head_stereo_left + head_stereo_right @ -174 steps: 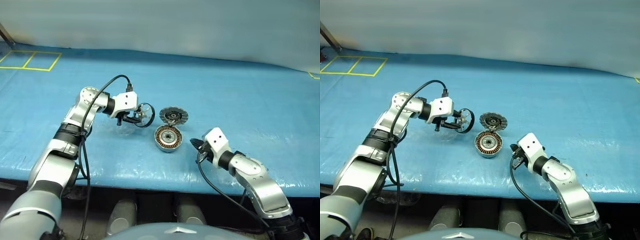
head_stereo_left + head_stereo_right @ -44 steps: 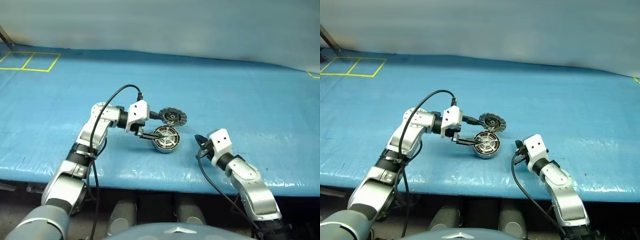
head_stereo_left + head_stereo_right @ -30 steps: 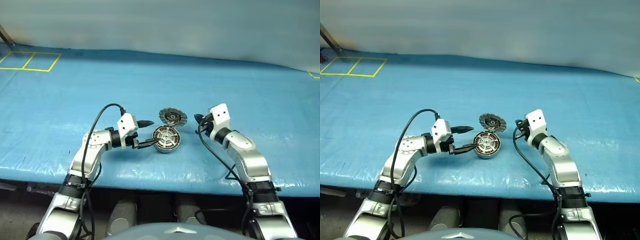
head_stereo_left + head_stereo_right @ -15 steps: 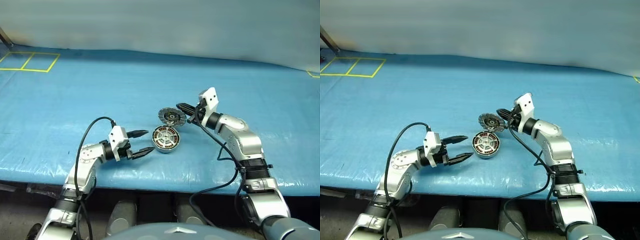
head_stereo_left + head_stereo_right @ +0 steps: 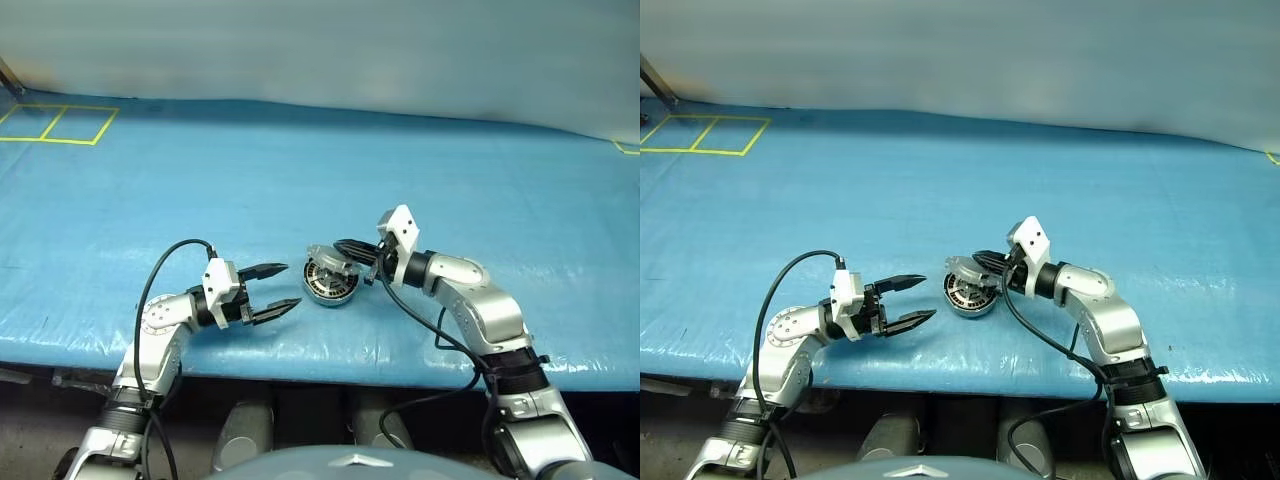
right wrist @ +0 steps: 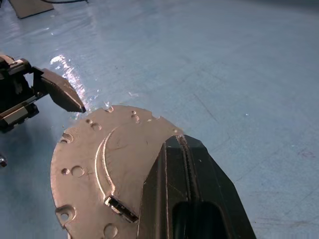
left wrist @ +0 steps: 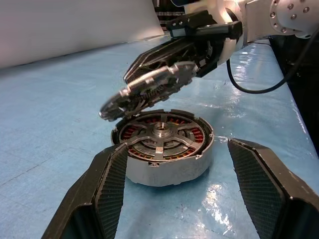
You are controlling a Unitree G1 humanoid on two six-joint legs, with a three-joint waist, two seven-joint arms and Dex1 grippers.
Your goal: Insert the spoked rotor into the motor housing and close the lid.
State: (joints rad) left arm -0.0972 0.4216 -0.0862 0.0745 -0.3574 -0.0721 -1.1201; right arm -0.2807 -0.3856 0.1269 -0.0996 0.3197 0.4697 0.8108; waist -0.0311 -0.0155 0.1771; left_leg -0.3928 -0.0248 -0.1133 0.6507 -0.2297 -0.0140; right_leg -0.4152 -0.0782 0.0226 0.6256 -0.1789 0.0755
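You've got the motor housing (image 5: 330,284) sitting on the blue table cover (image 5: 420,170), near the front edge, roughly centre btwn both arms. The spoked rotor (image 7: 162,141) already sits inside it: silver hub & broad spokes w/ copper windings showing around them, seen clearly in the left wrist view. Your right gripper (image 5: 347,247) comes in from the right, fingers pressed together w/ no gap; its tips lie on top of the lid (image 5: 327,260), on its far side. They don't pinch the lid, just press on it. The lid is tilted over the housing: its back edge is low, near the housing's back rim, the front side lifted, so a wedge of gap stays open & the housing isn't closed yet. Ribbed face looks downward toward the rotor; plain silver face (image 6: 109,164) w/ small holes is up, per right wrist view. Your left gripper (image 5: 277,289) is just left of the housing, pointing right at it, fingers spread wide, holding nothing & apart from the housing. Yellow tape lines (image 5: 60,124) at far left corner of the cover.
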